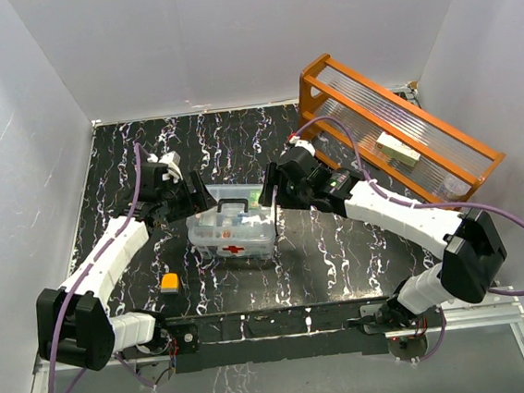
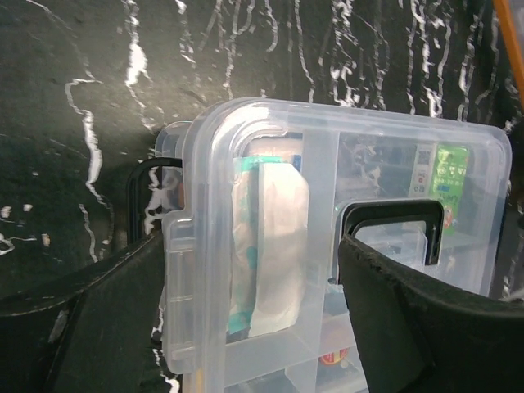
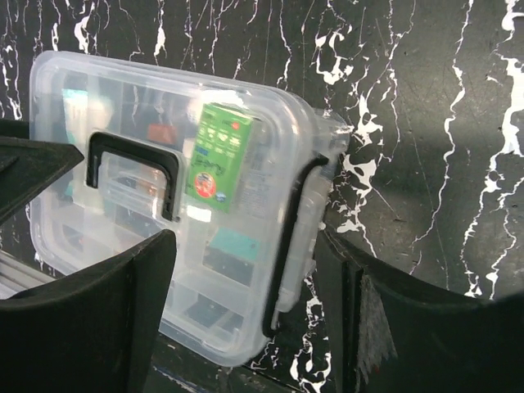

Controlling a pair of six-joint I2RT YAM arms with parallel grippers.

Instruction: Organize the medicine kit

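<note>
Black table (image 1: 342, 254), white walls (image 1: 229, 42), medicine kit (image 1: 233, 229) in the middle.
Orange rack (image 1: 395, 128) upper right. Left gripper (image 1: 199, 200) and right gripper (image 1: 268, 192) stand wide open beside the kit, holding nothing.

- Wide-open left gripper (image 2: 254, 254) astride the left end of the kit (image 2: 246, 119).
- Left finger (image 2: 106, 327) just outside that end, beside a black latch (image 2: 137, 196); contact impossible to tell.
- Right finger (image 2: 426, 327) over the clear lid (image 2: 368, 164), hiding the near part of the black handle (image 2: 393, 209).
- Under the lid: white sachet (image 2: 274, 237) with teal edging towards the left, green packet (image 2: 449, 176) at the far right corner.
- Black, white-veined table (image 2: 82, 123) to the left of the kit and beyond it.
- Orange edge (image 2: 512, 33) far right, cut off by the frame.
</note>
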